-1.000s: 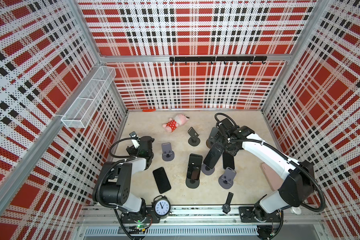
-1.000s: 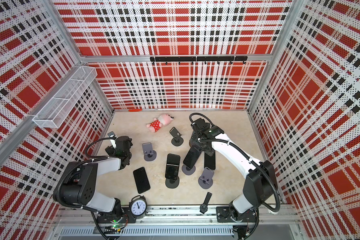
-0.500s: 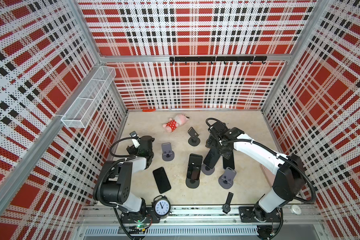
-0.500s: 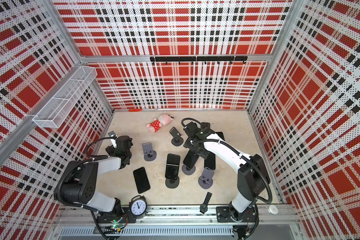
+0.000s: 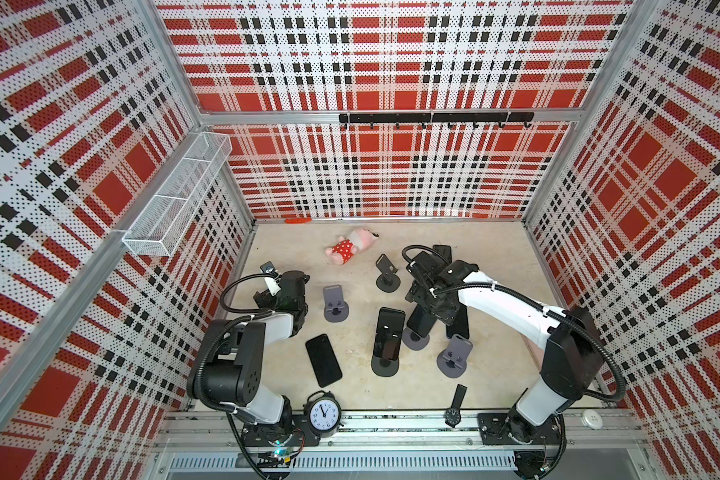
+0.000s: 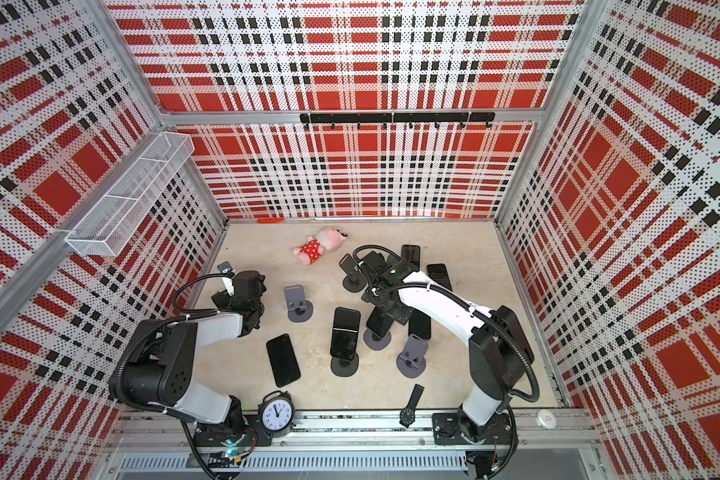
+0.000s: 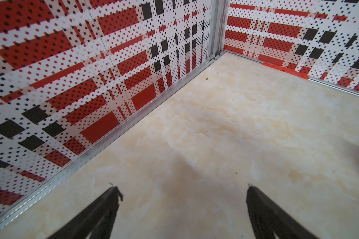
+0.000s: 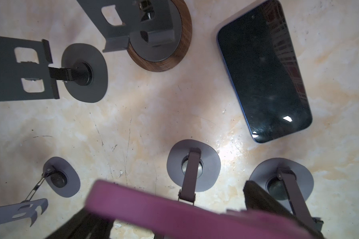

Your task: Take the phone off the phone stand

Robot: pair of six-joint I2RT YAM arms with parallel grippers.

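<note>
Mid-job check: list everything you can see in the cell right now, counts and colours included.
grey stands: two, empty, centre.
dark stand: one, empty, centre-back.
wood-based stand: one, grey plate, empty, behind the right arm.
loaded stands: two, round bases, centre.
standing phones: two; black-screened, magenta-backed.
flat phones: three, dark, centre.
plush toy: one, pink and red, back.
alarm clock, wristwatch: one each, black, front edge.
red tape: one strip, back wall's foot.
wire basket: one, white, left wall.
hook rail: one, black, back wall.
white disc: one, front rail.
left gripper: open, empty, near the left wall.
right gripper: at the magenta-backed phone; grip unclear.
</note>
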